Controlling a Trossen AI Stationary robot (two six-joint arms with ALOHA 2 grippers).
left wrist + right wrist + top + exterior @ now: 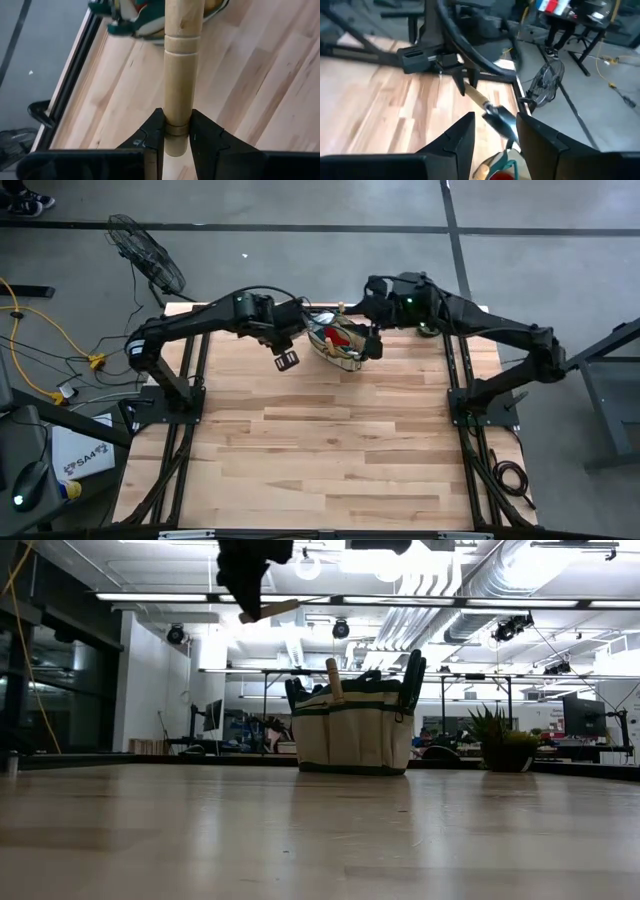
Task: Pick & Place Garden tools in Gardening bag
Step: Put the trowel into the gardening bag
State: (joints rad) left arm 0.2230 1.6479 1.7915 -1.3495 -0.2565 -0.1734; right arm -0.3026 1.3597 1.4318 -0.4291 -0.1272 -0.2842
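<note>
Left arm: reaches from the table's left edge toward the far centre, elbow bent, wrist raised above the table. Left gripper (177,137): fingers (152,135) clamped on the end of a wooden handle (181,75), one on each side.

Right arm: extends from the right edge toward the far centre. Right gripper (495,137): held high, fingers (457,137) parted, nothing between them.

My low view is lit by bright ceiling strip lights (330,602) that glare off the table (320,840), whose near part is blurred. The right wrist view looks smeared; overhead, light is even, shadows soft.
</note>
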